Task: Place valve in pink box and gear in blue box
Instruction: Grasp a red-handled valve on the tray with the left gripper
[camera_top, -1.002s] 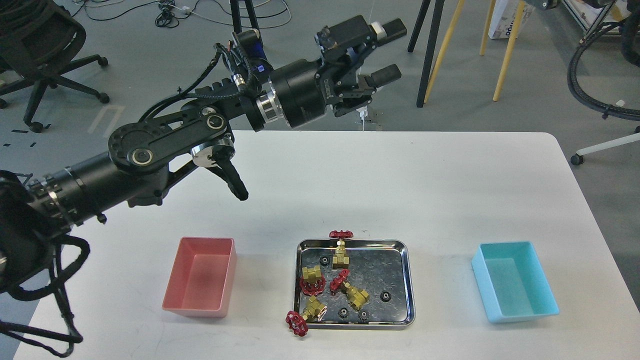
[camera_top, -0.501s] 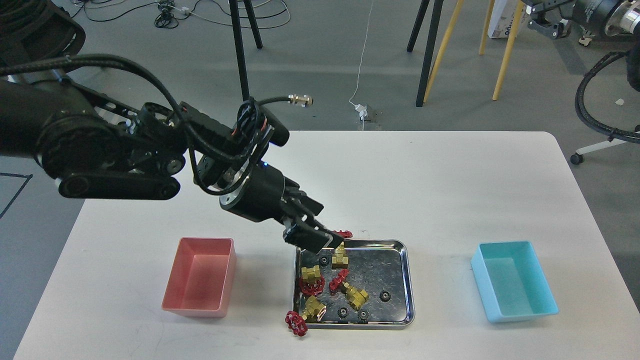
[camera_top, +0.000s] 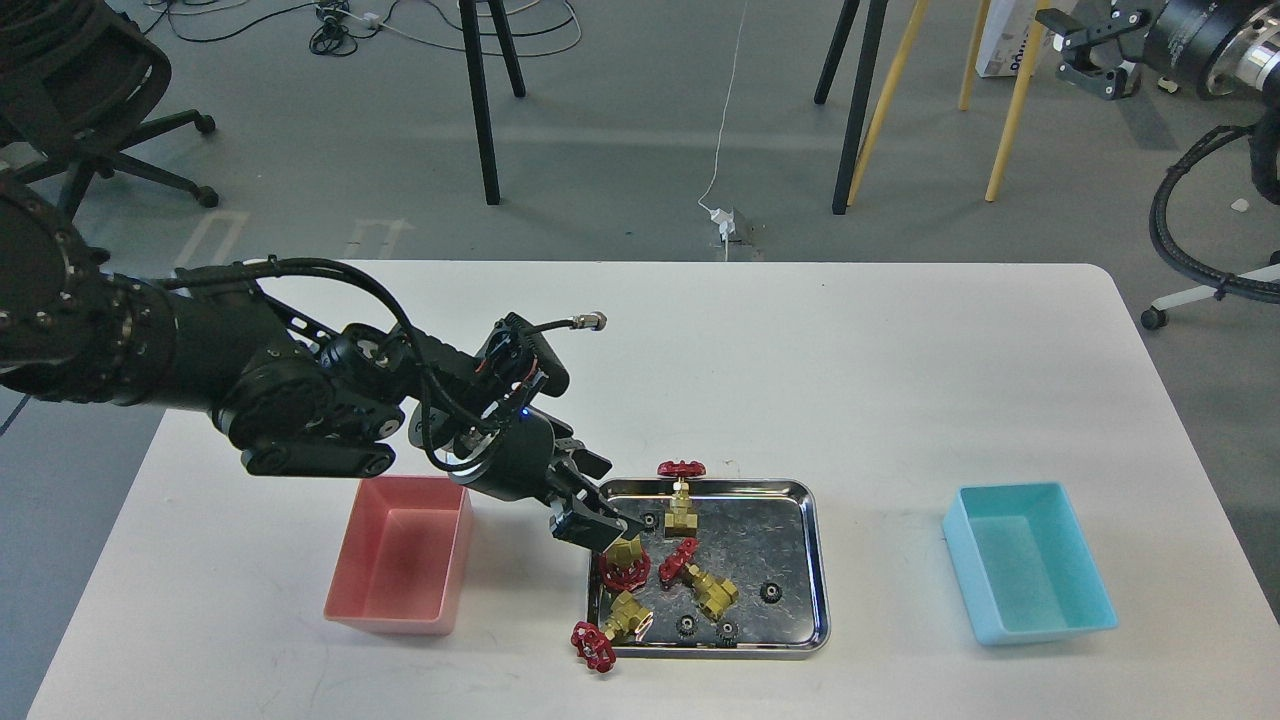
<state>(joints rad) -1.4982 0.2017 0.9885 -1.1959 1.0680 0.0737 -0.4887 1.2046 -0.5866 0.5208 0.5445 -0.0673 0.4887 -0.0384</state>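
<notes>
White table fills the lower two-thirds of the frame. Steel tray sits at lower centre, pink box to its left, blue box to its right; both boxes run long axis up-down in the frame. Left gripper reaches over the tray's left edge, its tip above the valve; finger spacing cannot be told. That valve lies brass body upward, red wheel toward the bottom of the frame. Right gripper, upper right, fingers spread. Gear lies at the tray's right.
</notes>
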